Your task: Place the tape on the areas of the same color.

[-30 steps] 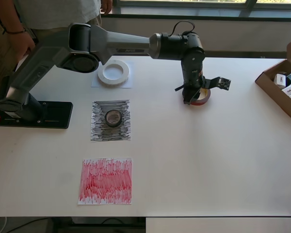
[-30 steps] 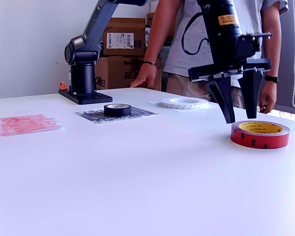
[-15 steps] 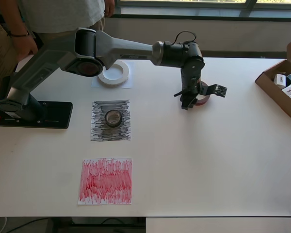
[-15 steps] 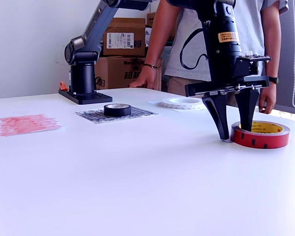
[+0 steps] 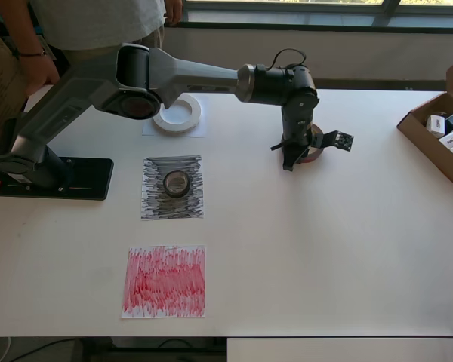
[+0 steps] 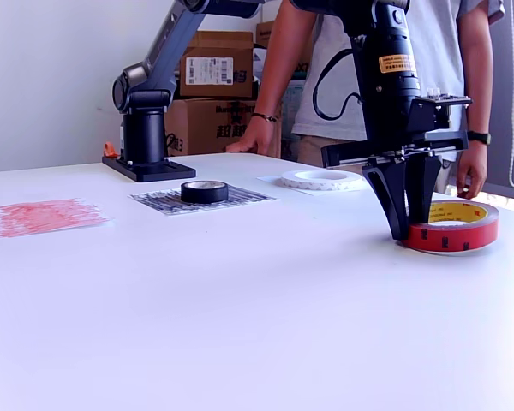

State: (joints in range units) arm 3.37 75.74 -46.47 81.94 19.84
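The dark red roll (image 6: 452, 229) with a yellowish core lies at the exterior view's right, its far side tipped up a little. My gripper (image 6: 409, 227) stands upright with its fingers shut across the roll's near wall. In the overhead view the gripper (image 5: 292, 161) covers most of the red roll (image 5: 315, 151). The white ring (image 5: 177, 112) (image 6: 321, 179) lies on the white sheet (image 5: 151, 130). The small black roll (image 5: 175, 182) (image 6: 204, 191) lies on the black-grey sheet (image 5: 155, 202) (image 6: 164, 202). The red sheet (image 5: 164, 280) (image 6: 41, 216) is bare.
An open cardboard box (image 5: 430, 143) with small packaged boxes sits at the overhead view's right edge. The black base plate (image 5: 75, 179) (image 6: 146, 169) is at the left. A person (image 5: 90, 19) (image 6: 321, 77) stands behind the table. Cardboard boxes (image 6: 216, 64) are stacked behind.
My gripper has come down over the red roll's near wall and its fingers have closed on it. The roll now sits tilted, its far side raised.
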